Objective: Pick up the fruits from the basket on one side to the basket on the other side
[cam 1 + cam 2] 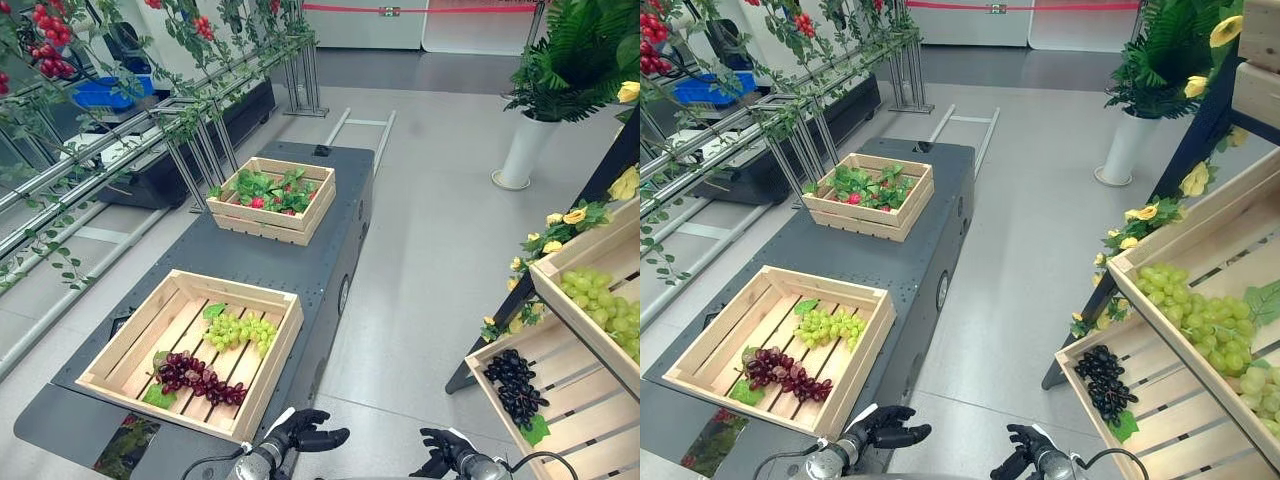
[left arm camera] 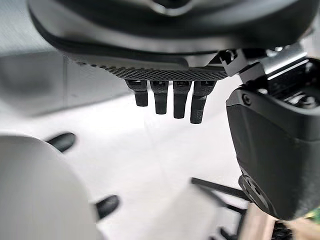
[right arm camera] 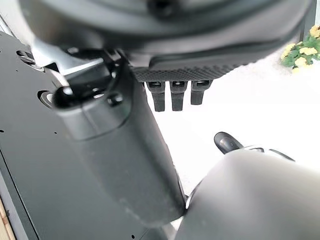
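Observation:
A wooden crate (image 1: 125,328) sits at the near end of the dark table (image 1: 330,250). It holds a bunch of green grapes (image 1: 240,330) and a bunch of dark red grapes (image 1: 195,375). On the slanted shelf to the right, a lower crate (image 1: 585,405) holds black grapes (image 1: 515,385) and an upper crate (image 1: 578,322) holds green grapes (image 1: 600,305). My left hand (image 1: 305,432) hangs low beside the table's near corner, its fingers (image 2: 170,100) relaxed and empty. My right hand (image 1: 440,452) is over the floor, its fingers (image 3: 172,97) straight and holding nothing.
A second crate (image 1: 260,228) of leafy greens and red fruit stands at the table's far end. A trellis of vines with red fruit (image 1: 50,40) runs along the left. A potted plant in a white vase (image 1: 522,150) and yellow flowers (image 1: 560,225) flank the shelf.

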Available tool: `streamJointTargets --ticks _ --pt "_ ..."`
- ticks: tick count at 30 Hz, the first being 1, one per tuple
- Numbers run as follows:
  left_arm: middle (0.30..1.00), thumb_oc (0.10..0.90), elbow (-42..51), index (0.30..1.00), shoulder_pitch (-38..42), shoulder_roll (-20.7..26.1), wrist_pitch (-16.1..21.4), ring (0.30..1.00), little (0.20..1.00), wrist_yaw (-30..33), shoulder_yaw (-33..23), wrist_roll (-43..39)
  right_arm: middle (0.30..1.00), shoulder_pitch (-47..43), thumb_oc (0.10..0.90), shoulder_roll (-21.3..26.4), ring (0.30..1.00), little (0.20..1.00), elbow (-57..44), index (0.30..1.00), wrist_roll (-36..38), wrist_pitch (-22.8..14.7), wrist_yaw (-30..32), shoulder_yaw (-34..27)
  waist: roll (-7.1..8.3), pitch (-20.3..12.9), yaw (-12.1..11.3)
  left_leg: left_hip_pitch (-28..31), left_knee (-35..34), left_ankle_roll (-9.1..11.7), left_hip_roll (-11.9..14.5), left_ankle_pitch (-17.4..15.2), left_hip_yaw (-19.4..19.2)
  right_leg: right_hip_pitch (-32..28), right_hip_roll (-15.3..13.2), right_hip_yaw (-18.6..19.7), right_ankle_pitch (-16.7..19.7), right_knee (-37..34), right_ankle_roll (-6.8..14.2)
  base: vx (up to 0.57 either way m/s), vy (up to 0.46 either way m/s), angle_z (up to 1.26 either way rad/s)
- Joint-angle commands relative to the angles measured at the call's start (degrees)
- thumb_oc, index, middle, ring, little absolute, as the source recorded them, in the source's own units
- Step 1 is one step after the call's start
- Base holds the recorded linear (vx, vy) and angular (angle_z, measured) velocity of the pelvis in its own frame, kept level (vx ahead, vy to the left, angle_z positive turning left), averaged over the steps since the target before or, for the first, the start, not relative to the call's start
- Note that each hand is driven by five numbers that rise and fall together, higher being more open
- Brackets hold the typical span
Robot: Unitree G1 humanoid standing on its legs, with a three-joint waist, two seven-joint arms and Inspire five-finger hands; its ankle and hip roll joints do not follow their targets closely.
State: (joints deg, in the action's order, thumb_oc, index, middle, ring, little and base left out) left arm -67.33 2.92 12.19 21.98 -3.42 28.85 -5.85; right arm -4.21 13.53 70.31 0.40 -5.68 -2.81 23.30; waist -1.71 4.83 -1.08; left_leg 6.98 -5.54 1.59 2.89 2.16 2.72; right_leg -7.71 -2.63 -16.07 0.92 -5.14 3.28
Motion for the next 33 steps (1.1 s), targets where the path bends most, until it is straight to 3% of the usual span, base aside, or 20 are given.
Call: streamJointTargets --ticks 1,5,8,11,14,16,21,25,29,33 --pt "0.9 0.8 3.5 0.9 6.2 -0.3 6.9 0.9 0.9 -0.8 -3.5 -10.6 0.9 -3.5 0.8 -2.2 0.9 0.9 1.0 0.9 0.4 -0.5 -0.7 2.0 2.17 1.6 -0.8 0.5 0.5 -3.0 -4.5 -4.3 -2.4 -2.0 -2.2 3.7 -1.4 0.1 0.3 0.0 0.0 0.0" --pt "0.9 0.8 7.8 0.9 6.6 1.5 11.8 0.9 0.9 7.5 -8.1 -7.3 0.9 -3.3 0.8 -1.8 0.9 0.9 0.1 0.9 1.0 0.0 -0.7 1.5 2.27 2.1 -1.5 0.2 0.5 -3.0 -4.7 -3.9 -1.9 -2.1 -2.5 2.8 -1.2 0.1 0.2 0.0 -0.001 0.01" --pt "0.9 0.8 11.6 0.9 7.2 4.0 15.9 0.9 0.9 17.3 -10.2 3.3 0.9 -3.2 0.8 -1.3 0.9 0.9 -0.1 0.9 1.0 0.2 -0.9 1.3 2.13 2.2 -2.0 0.0 0.5 -3.0 -4.9 -3.6 -1.6 -2.1 -2.8 2.3 -1.1 0.1 0.2 0.0 0.0 0.0" --pt "0.9 0.8 17.5 0.9 8.5 9.0 16.1 0.9 0.9 27.1 -12.2 16.1 0.9 -2.8 0.8 -0.2 0.9 0.9 -0.3 0.9 0.5 0.0 -1.0 1.5 1.54 2.3 -2.3 -0.2 0.5 -3.1 -5.0 -3.5 -1.6 -1.9 -3.1 2.0 -1.4 0.6 0.3 0.0 0.0 0.0" --pt "0.9 0.8 20.9 0.9 9.5 13.6 15.9 0.9 0.9 31.9 -13.3 21.8 0.9 -2.4 0.8 0.5 0.9 0.9 -0.5 0.9 0.7 -0.3 -1.1 1.5 1.18 2.2 -2.4 -0.2 0.5 -3.1 -5.2 -3.5 -1.6 -1.8 -3.3 1.9 -1.5 0.7 0.3 0.01 0.012 0.0" --pt "0.9 0.8 25.5 0.9 10.5 19.9 14.3 0.9 0.9 37.4 -14.5 27.7 0.9 -1.8 0.8 1.4 0.9 0.9 -1.1 0.9 0.6 -0.7 -1.4 1.3 0.7 2.1 -2.6 -0.3 0.5 -3.1 -5.3 -3.5 -1.6 -1.7 -3.5 1.8 -1.5 0.8 0.4 0.03 0.045 0.01" --pt "0.9 0.8 27.3 0.9 11.9 26.5 9.8 0.9 0.9 45.9 -15.0 37.3 0.9 -0.9 0.8 2.1 0.9 0.9 -1.2 0.9 0.0 -1.0 -1.8 1.5 0.06 1.8 -2.6 -0.6 0.5 -3.1 -5.4 -3.4 -1.3 -1.6 -3.7 1.6 -1.6 0.9 0.5 0.02 0.045 0.09" --pt "0.9 0.8 24.7 0.9 14.1 31.1 4.9 0.9 0.9 47.2 -15.1 38.0 0.9 -0.9 0.8 3.5 0.9 0.9 -1.2 0.9 -0.8 -1.0 -2.7 2.2 -0.62 2.0 -2.2 -0.6 0.5 -3.0 -5.3 -3.3 -1.2 -1.1 -3.8 1.7 -1.8 1.9 0.5 0.04 0.075 0.06" --pt "0.9 0.8 20.8 0.9 16.2 35.9 2.6 0.9 0.9 47.0 -17.0 35.8 0.9 -0.3 0.8 5.0 0.9 0.9 -2.4 0.9 -1.5 -0.3 -3.2 2.6 -1.19 2.3 -1.7 -0.4 0.5 -2.9 -5.1 -3.3 -1.2 -1.0 -3.9 1.6 -2.3 2.9 0.6 0.06 0.068 0.0" --pt "0.9 0.8 18.7 0.9 15.8 38.4 -0.7 0.9 0.9 46.4 -17.8 39.9 0.9 0.3 0.8 5.7 0.9 0.9 -2.5 0.9 -1.8 0.5 -3.3 2.1 -1.38 2.5 -1.8 -0.1 0.5 -2.8 -5.0 -3.4 -0.8 -1.1 -3.8 1.3 -2.7 3.5 0.6 0.12 0.053 0.0"
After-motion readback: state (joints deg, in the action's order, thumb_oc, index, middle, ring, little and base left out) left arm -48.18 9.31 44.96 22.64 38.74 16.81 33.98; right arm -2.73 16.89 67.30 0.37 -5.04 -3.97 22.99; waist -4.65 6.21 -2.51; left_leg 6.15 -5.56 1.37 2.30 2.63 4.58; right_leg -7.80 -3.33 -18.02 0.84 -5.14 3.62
